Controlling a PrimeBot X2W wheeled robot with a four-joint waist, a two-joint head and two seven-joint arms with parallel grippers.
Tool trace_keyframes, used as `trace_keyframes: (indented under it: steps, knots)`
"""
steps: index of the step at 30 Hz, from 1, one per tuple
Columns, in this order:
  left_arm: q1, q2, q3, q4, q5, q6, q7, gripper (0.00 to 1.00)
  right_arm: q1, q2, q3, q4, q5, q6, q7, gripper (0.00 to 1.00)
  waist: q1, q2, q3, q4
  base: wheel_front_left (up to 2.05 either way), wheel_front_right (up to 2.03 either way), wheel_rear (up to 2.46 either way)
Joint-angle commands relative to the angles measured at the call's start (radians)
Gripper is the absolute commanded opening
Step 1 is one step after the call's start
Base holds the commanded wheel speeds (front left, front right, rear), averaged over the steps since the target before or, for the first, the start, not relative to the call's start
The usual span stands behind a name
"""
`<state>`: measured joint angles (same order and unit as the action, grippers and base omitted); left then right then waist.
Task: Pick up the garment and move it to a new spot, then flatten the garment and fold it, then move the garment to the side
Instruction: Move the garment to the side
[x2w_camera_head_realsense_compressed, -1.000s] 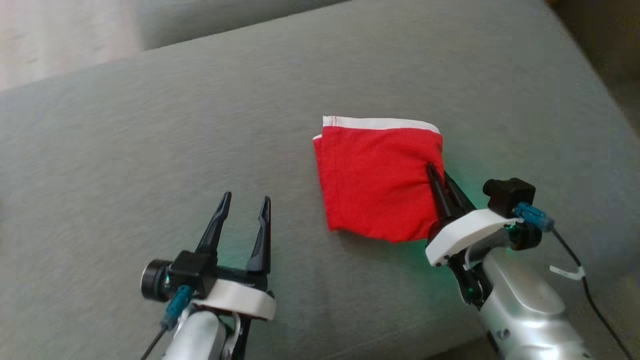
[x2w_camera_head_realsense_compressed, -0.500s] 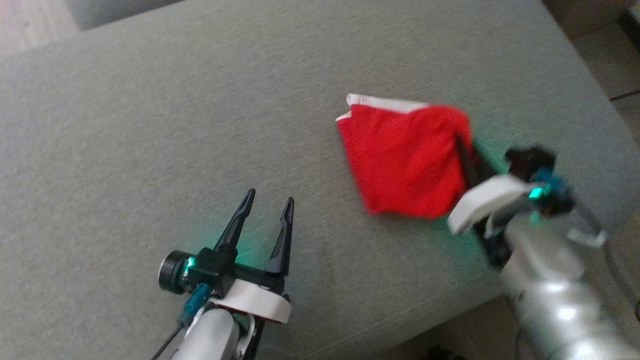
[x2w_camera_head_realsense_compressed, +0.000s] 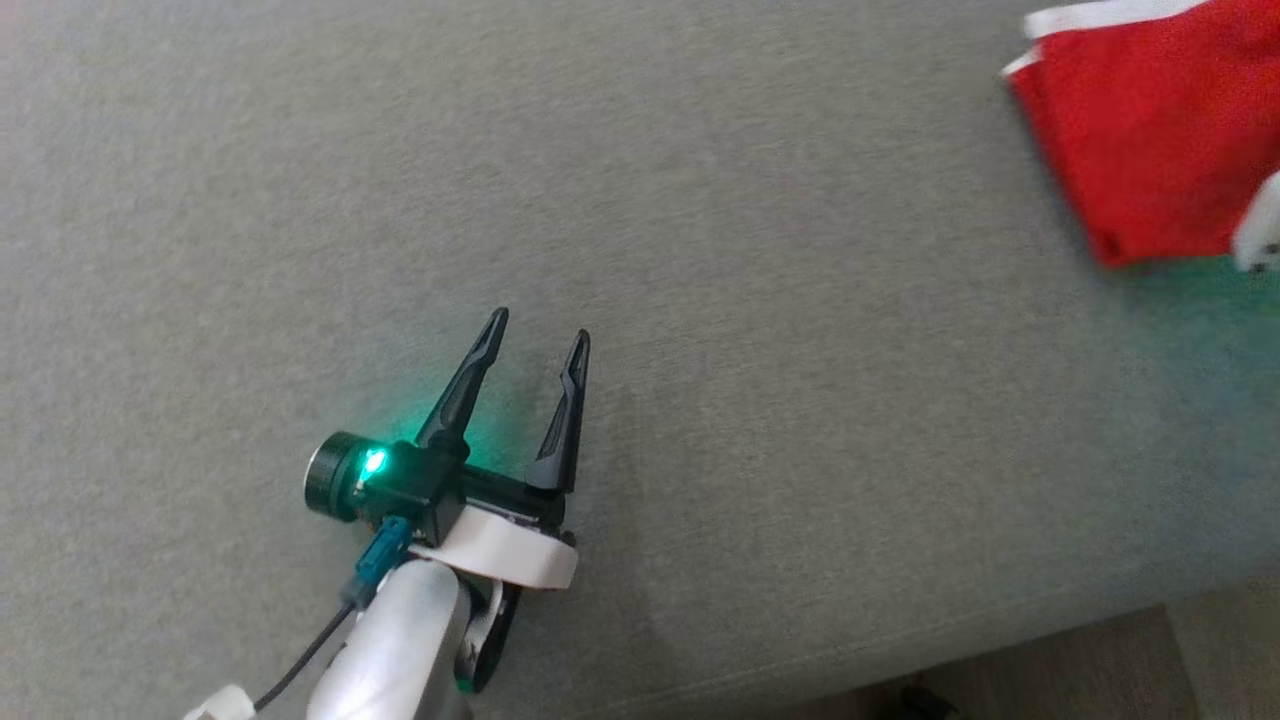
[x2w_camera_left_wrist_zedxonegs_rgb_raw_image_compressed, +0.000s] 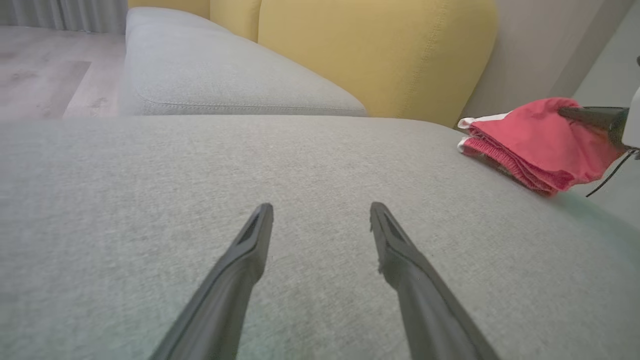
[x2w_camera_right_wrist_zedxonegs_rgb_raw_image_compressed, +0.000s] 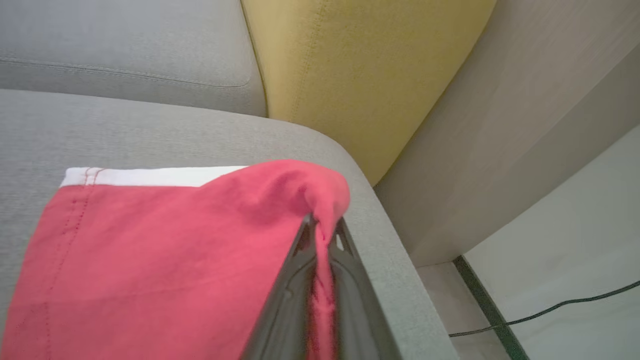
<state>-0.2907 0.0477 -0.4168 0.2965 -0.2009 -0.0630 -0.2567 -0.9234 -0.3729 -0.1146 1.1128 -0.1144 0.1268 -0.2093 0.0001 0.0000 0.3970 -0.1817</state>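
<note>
Where the head view looks down, you find the left gripper (x2w_camera_head_realsense_compressed: 540, 327) low and left of centre. Its two dark fingers are spread, with nothing between them, over the bare grey seat cushion (x2w_camera_head_realsense_compressed: 750, 200). A green light glows at its wrist. The red garment (x2w_camera_head_realsense_compressed: 1150, 140) lies folded in the upper right corner, with a white band (x2w_camera_head_realsense_compressed: 1100, 17) along its far edge. It is slightly blurred and well apart from that gripper.

Left wrist view: you look along the parted fingers across the cushion. The garment sits at the far right in stacked layers. Its right end bunches up where the right gripper (x2w_camera_left_wrist_zedxonegs_rgb_raw_image_compressed: 570, 113) reaches in from the frame edge. A yellow backrest (x2w_camera_left_wrist_zedxonegs_rgb_raw_image_compressed: 375, 50) stands behind, a second grey cushion (x2w_camera_left_wrist_zedxonegs_rgb_raw_image_compressed: 200, 65) lies at upper left, and wood floor (x2w_camera_left_wrist_zedxonegs_rgb_raw_image_compressed: 40, 75) runs beyond.

Right wrist view: the right gripper's fingers are pressed together on a ridge of red cloth, with a fold pinched between the tips. The rest of the garment spreads flat to the left, near the cushion's rounded corner. At lower right, a dark cable (x2w_camera_right_wrist_zedxonegs_rgb_raw_image_compressed: 550, 311) trails over pale floor.
</note>
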Motion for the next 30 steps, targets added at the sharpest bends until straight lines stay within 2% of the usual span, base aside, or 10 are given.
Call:
trace_keyframes:
  steps: [1,9,10,11,12,16,20,26,30]
  knots:
    - [-0.022,0.003,0.031,-0.034,0.009,-0.005,-0.005,1.00,-0.019,-0.023,-0.005,-0.020,-0.017,0.004,0.002,0.00,-0.0001,0.0000,0.028,0.028,0.00,0.00,0.00]
    - [-0.021,0.003,0.047,-0.040,0.017,-0.011,-0.005,1.00,-0.034,-0.049,-0.190,-0.039,-0.161,0.004,0.009,0.00,-0.0001,0.0000,0.055,0.053,0.00,0.00,0.00]
    - [-0.021,0.003,0.047,-0.040,0.018,-0.011,-0.005,1.00,-0.033,-0.052,-0.215,-0.050,-0.179,0.004,0.004,0.30,-0.0001,0.0000,0.056,0.054,0.00,0.00,0.00]
    - [-0.022,0.003,0.049,-0.040,0.017,-0.011,-0.005,1.00,-0.031,-0.051,-0.240,-0.061,-0.195,0.004,-0.001,0.92,-0.0001,0.0000,0.057,0.055,0.00,0.00,0.00]
    - [-0.023,0.003,0.051,-0.041,0.016,-0.010,-0.005,1.00,-0.029,-0.047,-0.262,-0.071,-0.210,0.004,-0.006,1.00,-0.0001,0.0000,0.058,0.056,0.00,0.00,0.00]
    - [-0.025,0.003,0.063,-0.042,0.007,-0.003,-0.005,1.00,-0.027,-0.022,-0.347,-0.127,-0.261,0.004,-0.033,1.00,-0.0001,0.0000,0.045,0.057,0.00,0.00,0.00]
    - [-0.017,0.003,0.088,-0.042,-0.004,0.018,-0.005,1.00,-0.028,0.049,-0.391,-0.205,-0.293,0.004,-0.050,1.00,-0.0001,0.0000,0.008,0.065,0.00,0.00,0.00]
    - [-0.002,0.003,0.156,-0.040,-0.006,0.067,-0.005,1.00,0.039,0.238,-0.277,-0.418,-0.158,0.004,-0.052,1.00,-0.0001,0.0000,-0.063,0.098,0.00,0.00,0.00]
    - [0.018,0.003,0.214,-0.023,-0.001,0.095,-0.005,1.00,0.159,0.294,-0.175,-0.526,-0.032,0.004,-0.052,1.00,-0.0001,0.0000,-0.114,0.128,0.00,0.00,0.00]
